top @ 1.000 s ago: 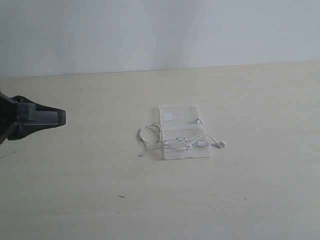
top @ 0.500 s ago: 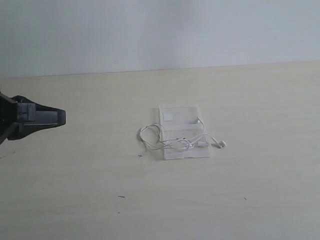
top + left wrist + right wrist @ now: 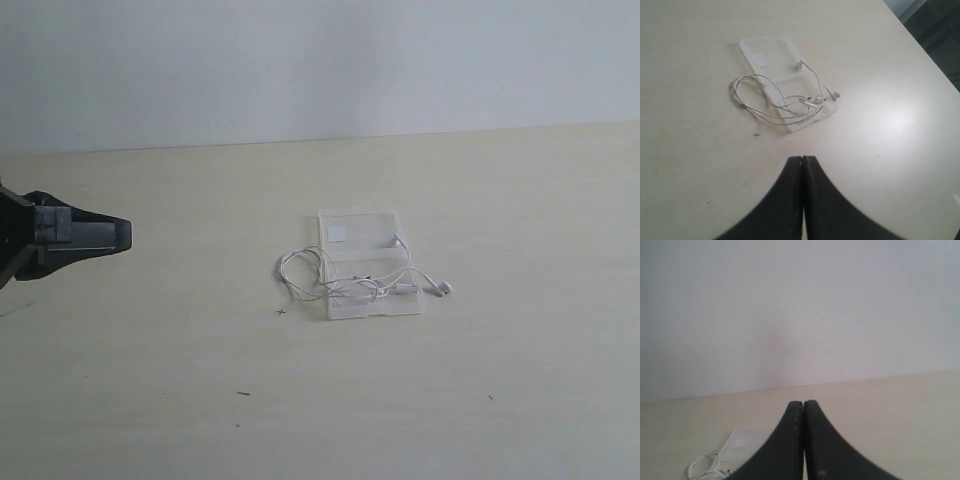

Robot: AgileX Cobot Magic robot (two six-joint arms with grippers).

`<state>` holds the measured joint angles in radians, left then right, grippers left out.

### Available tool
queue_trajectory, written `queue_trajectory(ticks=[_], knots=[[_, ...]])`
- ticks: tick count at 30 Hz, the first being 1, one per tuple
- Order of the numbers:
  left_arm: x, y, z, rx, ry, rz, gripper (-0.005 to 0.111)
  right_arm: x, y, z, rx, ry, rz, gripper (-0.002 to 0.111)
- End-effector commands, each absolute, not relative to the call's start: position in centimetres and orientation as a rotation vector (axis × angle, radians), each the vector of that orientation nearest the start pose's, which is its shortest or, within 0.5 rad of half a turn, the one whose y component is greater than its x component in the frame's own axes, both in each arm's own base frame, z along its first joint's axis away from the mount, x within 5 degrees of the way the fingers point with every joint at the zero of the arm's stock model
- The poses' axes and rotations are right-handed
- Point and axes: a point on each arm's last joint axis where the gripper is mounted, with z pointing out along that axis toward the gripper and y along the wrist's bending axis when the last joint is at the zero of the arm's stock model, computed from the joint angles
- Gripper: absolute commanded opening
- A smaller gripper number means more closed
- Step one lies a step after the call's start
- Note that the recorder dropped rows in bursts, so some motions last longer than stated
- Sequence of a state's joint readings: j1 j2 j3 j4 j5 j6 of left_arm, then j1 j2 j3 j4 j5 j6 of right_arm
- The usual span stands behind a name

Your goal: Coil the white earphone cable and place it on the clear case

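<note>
The pale desk carries everything, and the left gripper hovers well apart from the work with its fingers pressed together and nothing between them. The right gripper is likewise closed and empty, and shows only in its own wrist view. The clear case lies open and flat near the middle of the desk. The earphone cable sprawls across its nearer half in a loose tangle, with one loop spilling onto the desk on the left side. The likely trouble is the case: it looks light, so any tug on the wire could drag or flip it. The thin wire may also slip from a pinch against the flat desk, and loose loops could spring open again. One earbud lies just off the case's right edge and could snag there.
</note>
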<state>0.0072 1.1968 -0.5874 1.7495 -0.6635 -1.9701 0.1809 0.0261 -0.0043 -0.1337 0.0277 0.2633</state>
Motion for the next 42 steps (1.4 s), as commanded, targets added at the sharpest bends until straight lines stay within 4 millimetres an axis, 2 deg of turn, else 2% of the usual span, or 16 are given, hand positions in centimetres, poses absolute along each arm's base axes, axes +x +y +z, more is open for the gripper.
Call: queue_trajectory(ticks=[1, 22, 42], knots=[[21.8, -5.3, 24.8, 0.154, 2.186, -0.812, 0.000, 5.6, 0.9, 21.0, -0.065, 1.522, 0.203, 0.000], [21.8, -5.3, 24.8, 0.154, 2.186, -0.812, 0.000, 5.4, 1.3, 19.0, -0.113, 1.741, 0.223, 0.000], [21.8, -5.3, 24.8, 0.154, 2.186, -0.812, 0.000, 5.3, 1.3, 18.9, -0.056, 1.756, 0.270, 0.000]])
